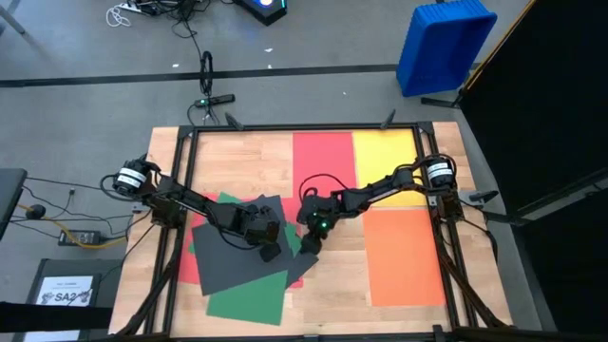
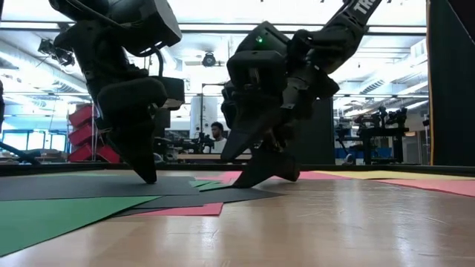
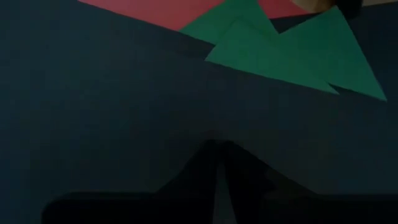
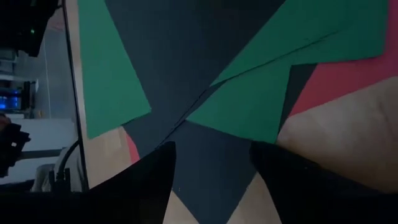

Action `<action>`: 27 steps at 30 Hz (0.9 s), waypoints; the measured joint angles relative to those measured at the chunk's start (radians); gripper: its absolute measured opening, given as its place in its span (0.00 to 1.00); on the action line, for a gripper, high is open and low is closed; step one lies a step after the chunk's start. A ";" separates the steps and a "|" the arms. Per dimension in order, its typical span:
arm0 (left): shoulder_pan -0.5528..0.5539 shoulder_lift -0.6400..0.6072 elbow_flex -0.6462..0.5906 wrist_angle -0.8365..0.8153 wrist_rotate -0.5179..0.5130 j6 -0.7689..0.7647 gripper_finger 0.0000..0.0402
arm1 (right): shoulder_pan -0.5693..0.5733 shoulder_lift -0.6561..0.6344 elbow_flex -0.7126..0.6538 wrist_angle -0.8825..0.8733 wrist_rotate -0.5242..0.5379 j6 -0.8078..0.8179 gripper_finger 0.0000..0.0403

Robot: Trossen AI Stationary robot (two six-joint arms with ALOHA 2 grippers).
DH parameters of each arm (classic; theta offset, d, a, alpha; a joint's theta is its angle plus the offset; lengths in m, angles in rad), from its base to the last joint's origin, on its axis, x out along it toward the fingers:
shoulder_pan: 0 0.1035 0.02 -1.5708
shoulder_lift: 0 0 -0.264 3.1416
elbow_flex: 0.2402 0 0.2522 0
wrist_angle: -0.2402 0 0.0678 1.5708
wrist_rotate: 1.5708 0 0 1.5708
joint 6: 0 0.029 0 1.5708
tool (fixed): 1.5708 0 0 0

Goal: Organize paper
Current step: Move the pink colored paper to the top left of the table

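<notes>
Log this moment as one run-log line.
stage: sorting pile | left gripper: shut, on black sheet | right gripper: open, at pile's edge | red, yellow, orange sheets: laid out flat

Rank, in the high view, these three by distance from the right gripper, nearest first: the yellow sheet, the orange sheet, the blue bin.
From the right gripper:
1. Orange sheet, on the table's right side, beside the gripper.
2. Yellow sheet, at the far right corner of the table.
3. Blue bin, on the floor beyond the table.
</notes>
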 joint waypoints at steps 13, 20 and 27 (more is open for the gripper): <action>0.000 -0.001 0.000 0.001 0.000 0.000 0.04 | -0.002 0.004 -0.002 0.073 0.002 0.027 0.55; 0.000 -0.001 0.000 0.002 0.002 0.000 0.04 | -0.005 0.004 -0.002 0.071 -0.034 0.027 0.54; 0.000 -0.001 0.000 0.002 0.002 0.000 0.04 | -0.042 0.004 -0.002 0.072 -0.082 -0.008 0.52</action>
